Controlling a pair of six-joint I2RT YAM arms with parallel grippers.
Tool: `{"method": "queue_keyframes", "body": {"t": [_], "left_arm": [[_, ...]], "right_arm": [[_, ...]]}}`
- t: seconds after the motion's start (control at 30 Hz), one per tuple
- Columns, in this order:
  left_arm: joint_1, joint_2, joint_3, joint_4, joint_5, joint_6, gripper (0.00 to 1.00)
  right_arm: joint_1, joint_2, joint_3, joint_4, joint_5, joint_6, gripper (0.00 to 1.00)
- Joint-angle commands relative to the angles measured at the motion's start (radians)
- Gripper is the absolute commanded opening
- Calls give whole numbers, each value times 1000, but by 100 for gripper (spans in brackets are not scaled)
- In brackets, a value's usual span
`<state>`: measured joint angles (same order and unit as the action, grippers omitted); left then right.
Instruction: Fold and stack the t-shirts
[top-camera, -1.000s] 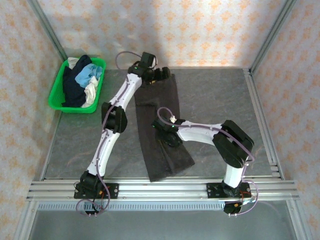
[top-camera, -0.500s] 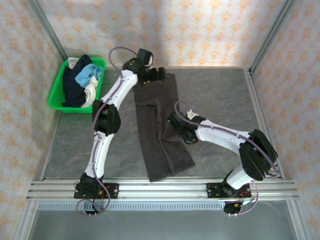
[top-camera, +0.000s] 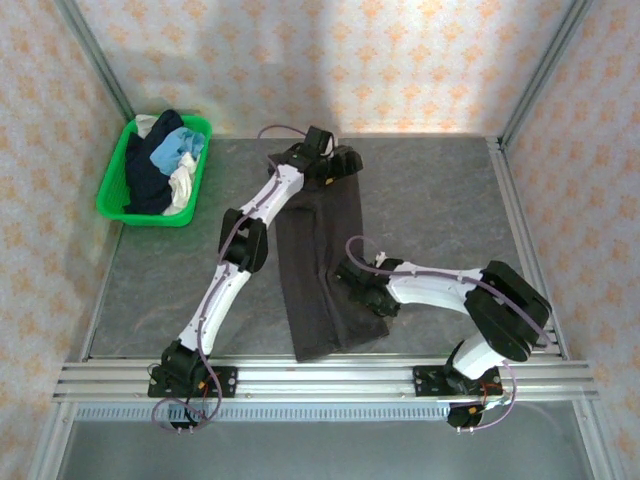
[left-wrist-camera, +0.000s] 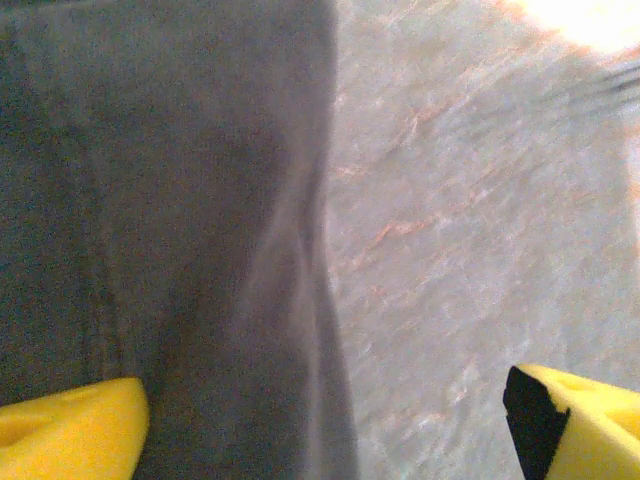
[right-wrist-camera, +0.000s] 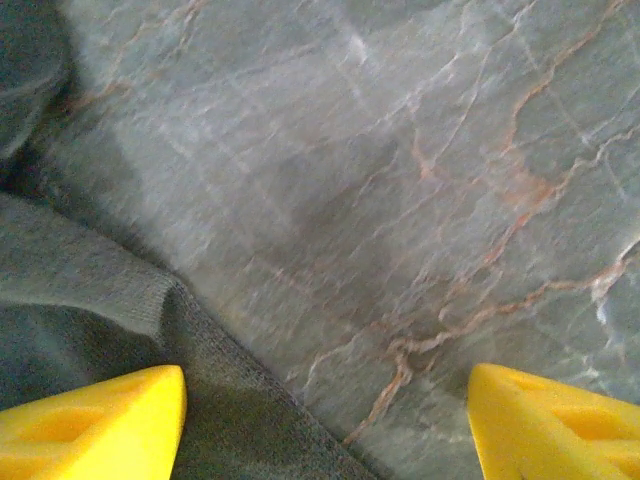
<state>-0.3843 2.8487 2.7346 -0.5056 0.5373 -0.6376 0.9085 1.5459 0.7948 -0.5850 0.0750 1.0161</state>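
The big dark brown-grey t-shirt (top-camera: 322, 250) lies flat as a long folded strip on the marbled grey table (top-camera: 440, 200), running from the near rail up toward the back wall.

The left arm reaches out long from its base, bent at the elbow just left of the shirt. Its left gripper (top-camera: 340, 162) hangs over the shirt's far right corner. From its wrist camera the yellow fingers (left-wrist-camera: 62, 428) stand wide apart, one over the cloth and one over bare table, nothing pinched.

The right arm folds back sharply at its elbow well right of the shirt, forearm lying low. The right gripper (top-camera: 362, 290) sits at the shirt's right edge, near its lower end, jaws spread and holding nothing.

Left of the shirt's far end, a green basket (top-camera: 112, 198) holds navy (top-camera: 150, 178), light blue (top-camera: 175, 150) and cream (top-camera: 182, 186) shirts in a heap.
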Motion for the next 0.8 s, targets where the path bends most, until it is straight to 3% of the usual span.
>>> {"method": "queue_keyframes", "body": {"t": [0.0,0.27,0.47,0.6,0.77], "left_arm": [[1,88,23,34,46,-62,95],[7,84,79,34,52,-64,95],[16,-119,46,-196,-54,81,100],[22,-344,-124,-289,-134,157,100],[17,-705,-541,-325,-259,212,100]], "right_arm": [[49,-9,-3,-18,-39,96,74],[153,-134,-70,-71,-16,226,74],[152,-205,-37,-157,57,157,75],[139,-237,-16,-174,76,74,75],[96,-286,-40,-168,-10,-6,76]]}}
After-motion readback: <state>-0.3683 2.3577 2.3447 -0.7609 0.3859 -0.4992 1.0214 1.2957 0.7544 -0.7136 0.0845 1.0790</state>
